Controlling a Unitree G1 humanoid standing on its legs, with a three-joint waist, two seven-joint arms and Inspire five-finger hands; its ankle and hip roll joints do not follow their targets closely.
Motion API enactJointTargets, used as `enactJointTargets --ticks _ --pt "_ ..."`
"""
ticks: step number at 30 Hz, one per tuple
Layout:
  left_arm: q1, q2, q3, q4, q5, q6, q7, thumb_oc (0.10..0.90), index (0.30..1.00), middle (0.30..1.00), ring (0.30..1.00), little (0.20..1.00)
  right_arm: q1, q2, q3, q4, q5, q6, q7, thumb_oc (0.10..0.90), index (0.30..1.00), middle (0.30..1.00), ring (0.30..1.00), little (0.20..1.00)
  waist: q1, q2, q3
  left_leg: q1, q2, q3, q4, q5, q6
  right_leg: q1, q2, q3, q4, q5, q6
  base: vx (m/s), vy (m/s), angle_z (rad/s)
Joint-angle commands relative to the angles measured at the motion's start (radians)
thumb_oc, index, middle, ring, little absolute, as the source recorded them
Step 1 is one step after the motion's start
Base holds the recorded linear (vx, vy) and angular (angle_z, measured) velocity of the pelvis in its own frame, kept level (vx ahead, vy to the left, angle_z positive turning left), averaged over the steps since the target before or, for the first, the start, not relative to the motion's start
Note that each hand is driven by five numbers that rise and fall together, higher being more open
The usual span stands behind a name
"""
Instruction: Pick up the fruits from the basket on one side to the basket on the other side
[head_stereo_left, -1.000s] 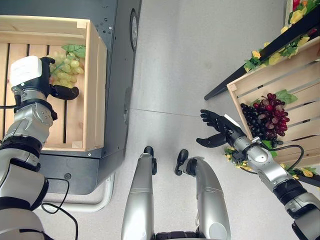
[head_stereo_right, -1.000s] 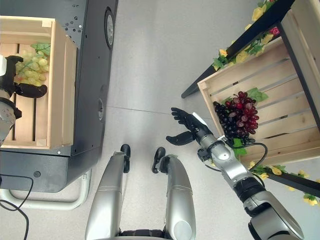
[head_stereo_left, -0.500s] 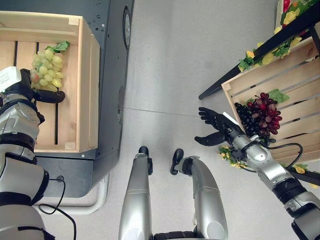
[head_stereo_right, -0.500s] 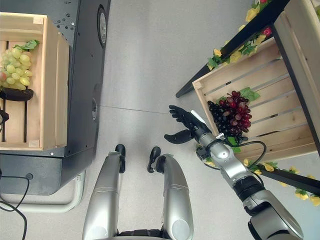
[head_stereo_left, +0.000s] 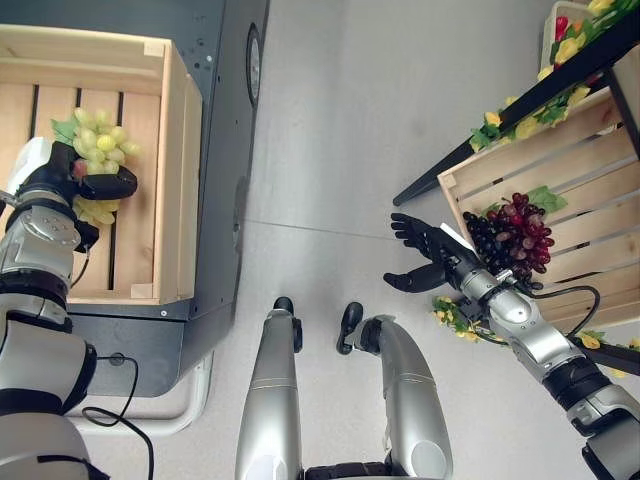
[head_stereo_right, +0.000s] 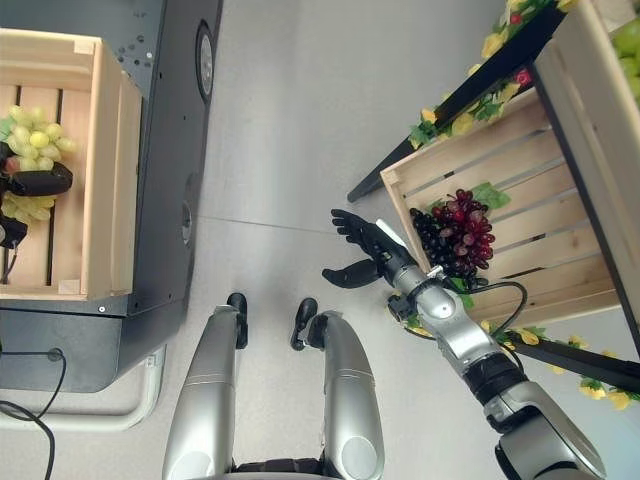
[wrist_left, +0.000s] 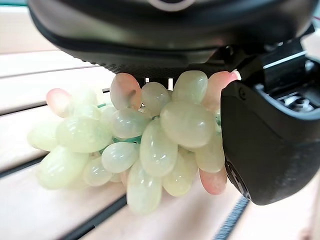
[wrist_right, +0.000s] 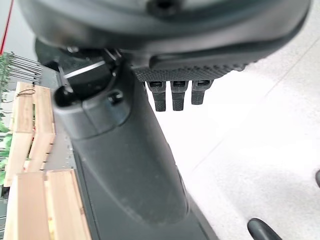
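Left hand (head_stereo_left: 62, 180) is inside the left wooden crate (head_stereo_left: 170, 180), thumb and fingers curled round a bunch of green grapes (head_stereo_left: 95, 140). The left wrist view shows the bunch (wrist_left: 140, 145) pressed against the palm with the thumb (wrist_left: 270, 140) closed against its side, and the crate's slatted floor just beneath; whether the grapes touch the slats cannot be told. The bunch sits in the middle of the crate's slatted floor, apart from the raised right wall, with part of it showing on each side of the thumb

The crate rests on a dark cabinet (head_stereo_left: 225, 120), which stands on the grey floor (head_stereo_left: 350, 120)

Right hand (head_stereo_left: 430, 258) hangs over the floor just beside the near left corner of the right wooden crate (head_stereo_left: 590, 210), fingers straight and spread, thumb out, holding nothing. The right wrist view confirms the fingers (wrist_right: 172, 95) extended over bare floor

A bunch of dark red and black grapes (head_stereo_left: 510, 235) with a green leaf lies in the right crate near its left wall, close to the right hand but not touching it. Yellow artificial flowers (head_stereo_left: 515, 115) trim the black stand carrying that crate
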Motion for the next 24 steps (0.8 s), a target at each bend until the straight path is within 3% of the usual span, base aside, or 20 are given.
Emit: enactJointTargets --ticks 1,3,5,9,12,16,18,21,24 --pt "0.004 0.073 0.135 -0.042 -0.174 -0.087 0.088 0.400 0.300 0.300 0.300 0.300 0.031 0.001 -0.086 -0.090 0.062 -0.077 -0.008 0.800 0.900 0.900 0.900 0.900 0.041 0.035 -0.011 0.197 -0.045 0.061 -0.171 -0.013 0.063 0.170 0.015 0.034 -0.063 -0.007 -0.010 0.03 -0.028 -0.01" --pt "0.020 0.075 0.168 -0.055 -0.215 -0.098 0.093 0.400 0.300 0.300 0.300 0.300 0.038 0.004 -0.092 -0.093 0.062 -0.076 -0.008 0.800 0.900 0.900 0.900 0.900 0.042 0.040 -0.011 0.217 -0.048 0.060 -0.185 -0.008 0.062 0.188 0.012 0.036 -0.076 -0.003 -0.009 -0.02 -0.015 -0.02" --pt "0.064 0.072 0.256 -0.082 -0.362 -0.128 0.103 0.400 0.300 0.300 0.300 0.300 0.055 0.014 -0.106 -0.106 0.057 -0.072 -0.009 0.800 0.900 0.900 0.900 0.900 0.047 0.053 -0.011 0.272 -0.056 0.062 -0.219 0.007 0.066 0.238 0.003 0.037 -0.112 0.016 -0.009 -0.03 -0.032 0.02" --pt "0.135 0.054 0.362 -0.136 -0.523 -0.173 0.096 0.400 0.300 0.300 0.300 0.300 0.075 0.028 -0.121 -0.122 0.051 -0.068 0.002 0.800 0.900 0.900 0.900 0.900 0.051 0.070 -0.011 0.363 -0.066 0.061 -0.272 0.012 0.064 0.319 -0.002 0.044 -0.157 0.023 0.000 0.01 -0.004 0.01" --pt "0.212 0.018 0.439 -0.192 -0.615 -0.207 0.063 0.400 0.300 0.300 0.300 0.300 0.110 0.049 -0.126 -0.146 0.042 -0.059 0.015 0.800 0.900 0.900 0.900 0.900 0.049 0.090 -0.049 0.437 -0.078 0.055 -0.342 0.027 0.059 0.379 -0.005 0.057 -0.217 0.047 0.014 0.03 0.006 -0.01" --pt "0.286 -0.002 0.491 -0.252 -0.742 -0.244 -0.010 0.400 0.300 0.300 0.300 0.300 0.161 0.067 -0.122 -0.183 0.033 -0.046 0.059 0.800 0.900 0.900 0.900 0.900 0.045 0.115 -0.109 0.521 -0.084 0.052 -0.458 0.067 0.047 0.448 -0.001 0.066 -0.328 0.091 0.038 0.03 0.004 0.02" --pt "0.295 -0.005 0.496 -0.263 -0.753 -0.243 -0.021 0.400 0.300 0.300 0.300 0.300 0.167 0.067 -0.116 -0.190 0.023 -0.041 0.069 0.800 0.900 0.900 0.900 0.900 0.041 0.120 -0.119 0.546 -0.084 0.052 -0.489 0.078 0.043 0.470 0.003 0.067 -0.361 0.102 0.043 0.01 -0.002 -0.03" --pt "0.329 -0.003 0.487 -0.358 -0.787 -0.230 -0.073 0.400 0.300 0.300 0.300 0.300 0.192 0.044 -0.100 -0.241 -0.053 -0.007 0.065 0.800 0.900 0.900 0.900 0.900 0.038 0.139 -0.181 0.627 -0.091 0.046 -0.601 0.117 0.029 0.552 0.015 0.067 -0.485 0.143 0.061 0.03 -0.012 -0.04" --pt "0.368 -0.011 0.484 -0.474 -0.787 -0.239 -0.090 0.400 0.300 0.300 0.300 0.300 0.203 0.040 -0.121 -0.293 -0.013 0.038 0.082 0.800 0.900 0.900 0.900 0.900 0.041 0.155 -0.229 0.687 -0.091 0.036 -0.690 0.146 0.020 0.619 0.026 0.063 -0.586 0.170 0.067 0.03 -0.046 0.03"
